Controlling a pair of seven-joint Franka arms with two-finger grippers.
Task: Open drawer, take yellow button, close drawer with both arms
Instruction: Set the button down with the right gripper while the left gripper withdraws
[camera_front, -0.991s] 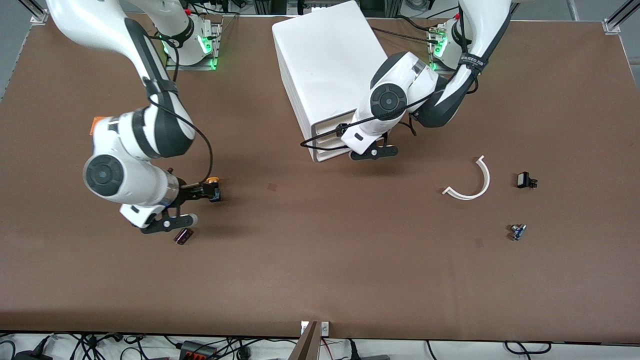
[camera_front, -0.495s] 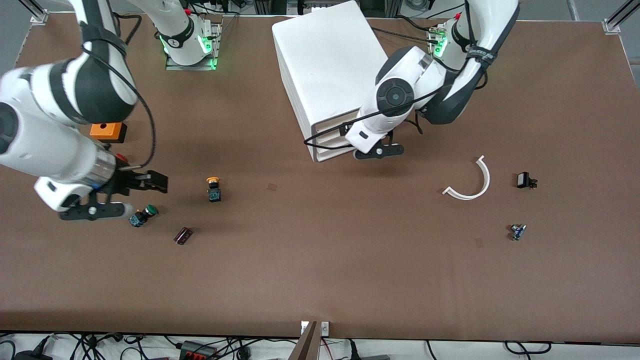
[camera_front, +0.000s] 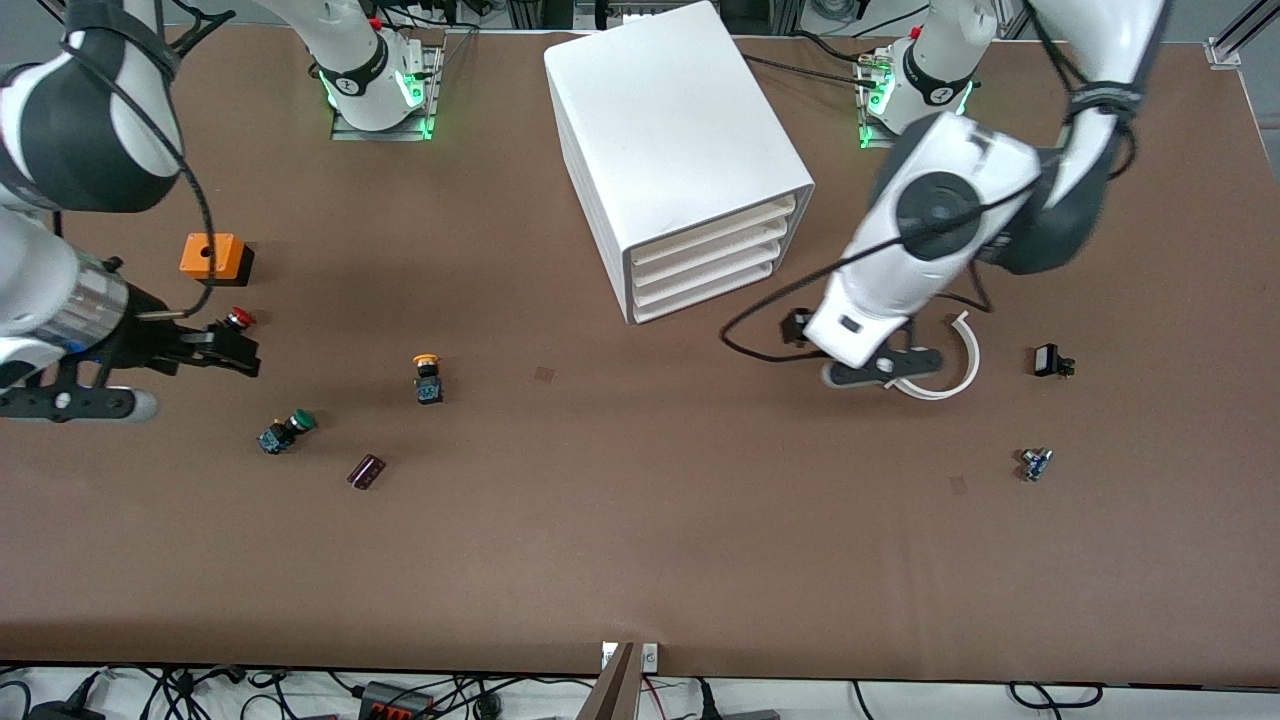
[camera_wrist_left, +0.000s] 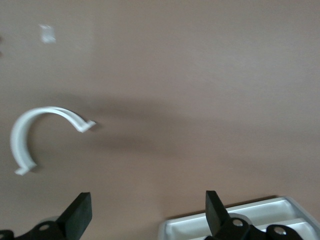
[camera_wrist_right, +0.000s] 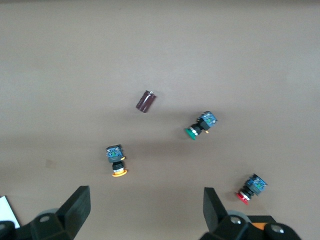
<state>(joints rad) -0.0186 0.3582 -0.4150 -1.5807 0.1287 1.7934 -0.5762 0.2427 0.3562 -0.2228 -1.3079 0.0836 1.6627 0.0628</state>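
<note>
The white cabinet (camera_front: 670, 120) stands at the table's back middle, and its top drawer (camera_front: 715, 228) is shut flush like the three below. The yellow-capped button (camera_front: 428, 378) stands on the table nearer the front camera, toward the right arm's end; it also shows in the right wrist view (camera_wrist_right: 116, 161). My right gripper (camera_front: 240, 352) is open and empty, over the table between the red and green buttons; its jaws (camera_wrist_right: 145, 210) stand wide apart. My left gripper (camera_front: 795, 328) is open and empty beside the cabinet's front, and its jaws (camera_wrist_left: 147, 215) hold nothing.
An orange box (camera_front: 212, 256), a red-capped button (camera_front: 238, 319), a green-capped button (camera_front: 285, 432) and a dark small cylinder (camera_front: 366, 471) lie toward the right arm's end. A white curved strip (camera_front: 940, 360), a black part (camera_front: 1050, 360) and a small blue part (camera_front: 1035, 463) lie toward the left arm's end.
My right gripper drew away from the yellow-capped button toward its end of the table. My left gripper left the cabinet's front and swung toward the curved strip.
</note>
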